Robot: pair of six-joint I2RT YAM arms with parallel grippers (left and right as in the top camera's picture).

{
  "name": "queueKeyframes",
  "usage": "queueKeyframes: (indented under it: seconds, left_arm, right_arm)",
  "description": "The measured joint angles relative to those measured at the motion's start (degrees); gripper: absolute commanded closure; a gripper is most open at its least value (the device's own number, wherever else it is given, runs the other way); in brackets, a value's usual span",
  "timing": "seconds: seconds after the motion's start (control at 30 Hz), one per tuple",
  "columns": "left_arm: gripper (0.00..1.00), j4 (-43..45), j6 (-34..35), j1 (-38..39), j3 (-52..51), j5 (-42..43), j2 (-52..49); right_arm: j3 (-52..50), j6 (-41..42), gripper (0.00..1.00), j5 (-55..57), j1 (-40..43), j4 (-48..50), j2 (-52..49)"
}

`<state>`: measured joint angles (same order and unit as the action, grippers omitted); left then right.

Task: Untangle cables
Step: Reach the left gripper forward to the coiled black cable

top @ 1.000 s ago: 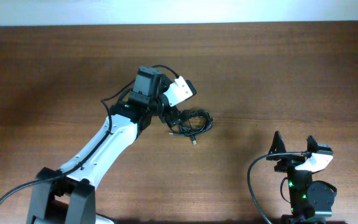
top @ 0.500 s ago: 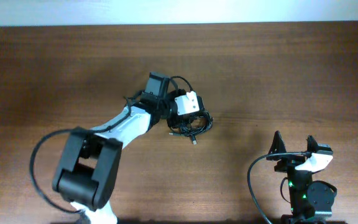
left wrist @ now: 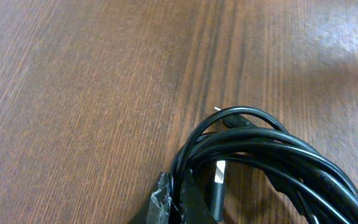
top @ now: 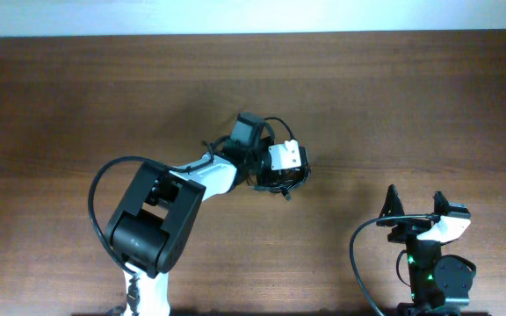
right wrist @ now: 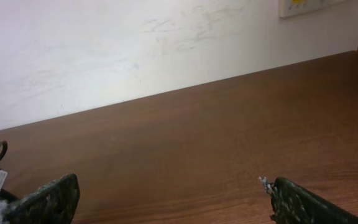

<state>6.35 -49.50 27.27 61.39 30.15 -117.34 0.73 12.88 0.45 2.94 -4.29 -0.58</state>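
The cable bundle is seen mid-way across the table, with the left gripper closed tight at its edge. The right gripper is held wide, well apart. If pulled, the whole knot could be dragged and tightened.

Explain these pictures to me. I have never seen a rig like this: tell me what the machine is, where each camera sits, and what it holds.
Two robot arms sit at a wooden table, each ending in a two-finger gripper. One picture looks down from above; the other two come from a camera on each wrist. On the table lies a tangled bundle of thin black cables. The left gripper is shut, apparently pinching a strand of that bundle. The right gripper stands open, holding nothing; its camera looks across the table to a white wall.
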Motion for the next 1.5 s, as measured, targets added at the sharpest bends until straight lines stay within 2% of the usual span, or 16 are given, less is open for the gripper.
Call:
queueKeyframes:
  seconds: [0.07, 0.2, 0.27, 0.37, 0.47, 0.5, 0.53, 0.57, 0.7, 0.77, 0.9, 0.97, 1.1, 1.17, 1.37, 1.5]
  left_arm:
    - [1.00, 1.81, 5.66, 0.94, 0.07, -5.05, 0.20]
    - [1.00, 2.45, 26.34, 0.70, 0.04, -36.35, 3.58]
    - [1.00, -3.61, 36.96, -0.55, -0.02, -47.36, 8.15]
    - [1.00, -16.70, 48.22, -0.61, -0.02, -53.42, 17.11]
    - [0.97, -30.36, 61.68, -0.61, 0.00, -48.19, 21.77]
    - [0.69, -33.42, 66.69, -0.61, 0.00, -43.69, 22.01]
    - [0.04, -34.84, 69.81, -0.59, -0.09, -40.59, 21.99]
    - [0.01, -36.44, 73.75, -0.52, -0.33, -35.28, 21.97]
    - [0.01, -36.50, 77.66, -0.46, -0.35, -31.43, 21.27]
    - [0.08, -37.62, 77.59, -0.46, -0.35, -31.89, 21.27]
    - [0.42, -44.96, 82.75, -0.46, -0.48, -32.09, 21.24]
    - [0.51, -44.76, 89.07, -0.46, -1.33, -32.37, 21.22]
    - [0.51, -42.64, 106.49, -0.46, -7.21, -35.63, 21.22]
    - [0.48, -38.36, 111.16, -0.46, -9.77, -36.61, 21.22]
    - [0.43, -32.70, 114.75, -0.46, -11.50, -37.24, 21.22]
    - [0.27, -29.92, 112.08, -0.46, -11.72, -36.11, 21.22]
  right_arm:
    - [0.00, -0.02, 0.01, 0.00, 0.00, 0.00, 0.00]
    - [0.00, -0.02, 0.01, 0.00, 0.00, 0.00, 0.00]
    - [0.00, -0.02, 0.01, 0.00, 0.00, 0.07, -0.02]
    - [0.00, 0.00, 0.01, 0.00, 0.00, 0.00, 0.00]
    - [0.00, -0.02, 0.01, 0.00, 0.00, 0.02, -0.04]
    - [0.00, 0.00, 0.01, 0.00, 0.00, 0.02, -0.04]
    - [0.00, 0.02, 0.01, 0.00, 0.00, 0.02, -0.04]
    - [0.00, -0.02, 0.01, 0.00, 0.00, 0.00, -0.04]
    - [0.00, -0.02, 0.01, 0.00, 0.00, 0.02, -0.04]
    - [0.00, 0.02, 0.01, 0.00, 0.00, 0.00, -0.04]
    - [0.00, 0.00, 0.01, -0.02, 0.00, 0.00, -0.04]
    - [0.00, -0.02, 0.01, 0.00, 0.00, 0.00, -0.04]
    - [0.00, -0.02, 0.01, 0.00, 0.00, 0.02, -0.04]
    - [0.00, 0.00, 0.01, 0.00, 0.00, 0.02, -0.04]
    - [0.00, -0.02, 0.01, 0.00, 0.00, 0.00, -0.04]
    - [0.00, 0.00, 0.01, 0.00, 0.00, 0.00, -0.04]
